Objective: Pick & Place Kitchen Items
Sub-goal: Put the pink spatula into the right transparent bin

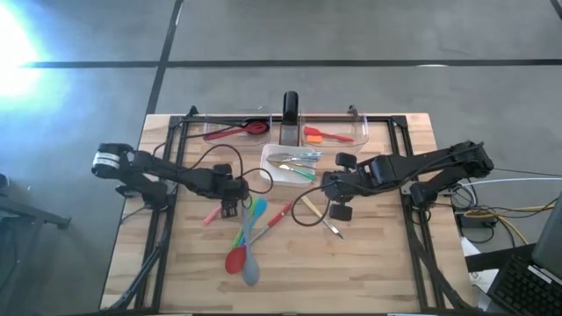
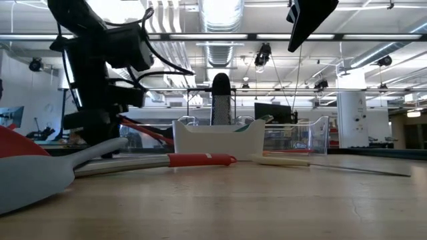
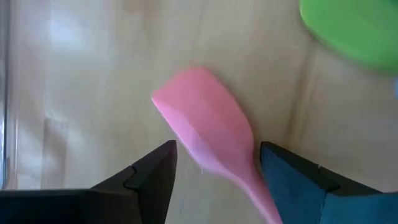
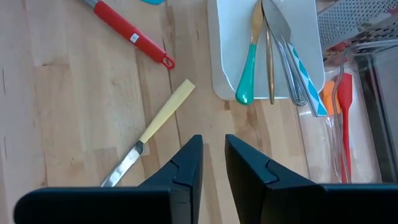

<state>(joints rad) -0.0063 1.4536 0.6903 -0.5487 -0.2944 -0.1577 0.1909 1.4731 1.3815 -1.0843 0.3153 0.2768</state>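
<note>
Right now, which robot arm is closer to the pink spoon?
Left. The left gripper sits right over the pink spoon, jaws open either side. The right gripper is across the table.

Strong glare whitens the floor (image 1: 18,39) at the overhead picture's upper left corner. Ceiling lights (image 2: 220,13) glare at table level, where the nearest spoon (image 2: 27,170) is blurred.

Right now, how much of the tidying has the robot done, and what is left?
Partly done. A red spoon lies in one clear bin, an orange spatula in the other, and some cutlery is in the white dish. The left pincer is open around the pink spoon; the right pincer holds nothing. A knife and several spoons remain on the table.
</note>
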